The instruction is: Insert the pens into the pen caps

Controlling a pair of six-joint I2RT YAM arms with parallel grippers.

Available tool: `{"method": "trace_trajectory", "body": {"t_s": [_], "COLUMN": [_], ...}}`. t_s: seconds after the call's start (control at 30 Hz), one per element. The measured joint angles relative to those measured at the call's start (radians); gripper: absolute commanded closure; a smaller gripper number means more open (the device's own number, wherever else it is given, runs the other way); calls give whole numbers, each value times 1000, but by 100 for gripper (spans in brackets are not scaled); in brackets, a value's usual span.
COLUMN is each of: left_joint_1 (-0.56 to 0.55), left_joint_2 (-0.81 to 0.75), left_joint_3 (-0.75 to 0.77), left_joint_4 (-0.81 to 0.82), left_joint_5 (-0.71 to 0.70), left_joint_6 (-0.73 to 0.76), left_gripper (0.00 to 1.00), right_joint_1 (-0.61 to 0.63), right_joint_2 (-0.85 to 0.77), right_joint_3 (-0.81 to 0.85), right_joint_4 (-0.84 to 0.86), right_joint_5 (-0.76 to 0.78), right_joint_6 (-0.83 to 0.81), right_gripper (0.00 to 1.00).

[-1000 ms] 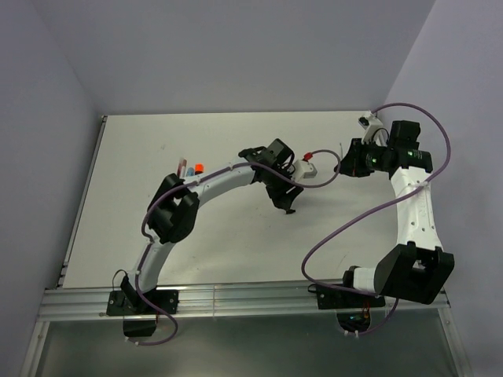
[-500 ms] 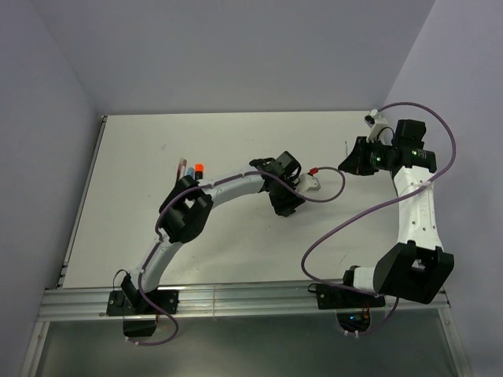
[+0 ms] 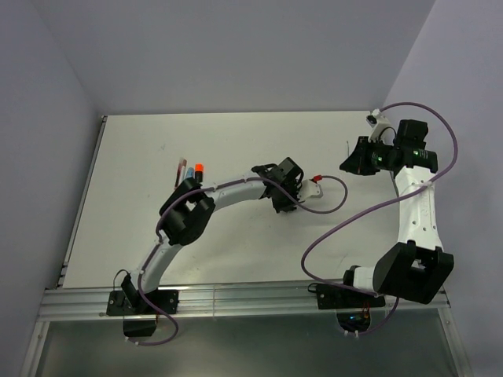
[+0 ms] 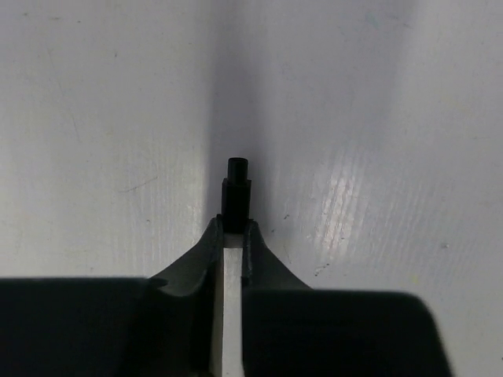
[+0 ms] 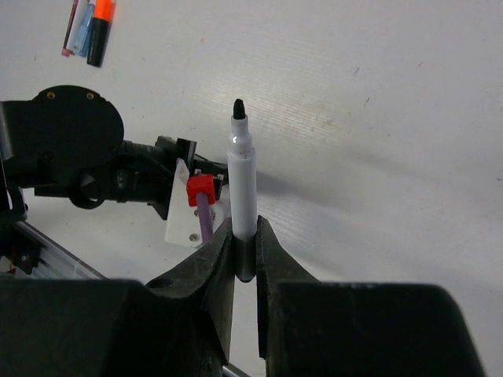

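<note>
**Holding state.** The left gripper is pinched narrow on the black cap, which projects past the fingertips just above the table. The right gripper is clamped on the white pen, with the black tip pointing away from the jaws. Pen and cap are apart, over the middle of the table. The remaining pens lie together, well away from both grippers.

**Hazards.**
- Only the cap's rear end is gripped. An off-axis push is likely to pivot it or squeeze it out.
- The pen is held low on its barrel. Seating force may slide it back through the jaws.
- If the tip meets the cap rim instead of the bore, the cap can be knocked free.
- The purple cable loops between the arms. Check it for snagging.

**Not verifiable.**
- You cannot tell which end of the cap is open.
- From above, the cap is too small to make out.
- The pen's lower barrel is hidden by the fingers.
- No other loose caps are in view.
</note>
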Motion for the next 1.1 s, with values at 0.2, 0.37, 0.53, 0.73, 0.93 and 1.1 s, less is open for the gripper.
{"method": "trace_trajectory", "body": {"t_s": [0.2, 0.37, 0.53, 0.73, 0.93, 1.1], "left_joint_1": [-15, -3, 68, 129, 130, 129], "left_joint_2": [-85, -263, -581, -1029, -1230, -1311], "left_joint_3": [-136, -329, -515, -743, -913, -1055], "left_joint_4": [48, 13, 38, 196, 382, 494], "left_joint_5": [-9, -9, -16, -87, -133, -154], "left_joint_6": [31, 60, 143, 336, 583, 821], "left_gripper": [100, 100, 100, 100, 100, 100], "right_joint_1": [-2, -2, 12, 178, 455, 619], "right_joint_2": [11, 33, 78, 123, 220, 262], "right_joint_3": [51, 114, 145, 151, 230, 250], "right_joint_4": [-15, -22, -51, -135, -303, -410], "right_joint_5": [3, -29, -105, -156, -175, -146], "right_joint_6": [-1, -9, -25, -96, -229, -297], "right_gripper": [100, 100, 100, 100, 100, 100]}}
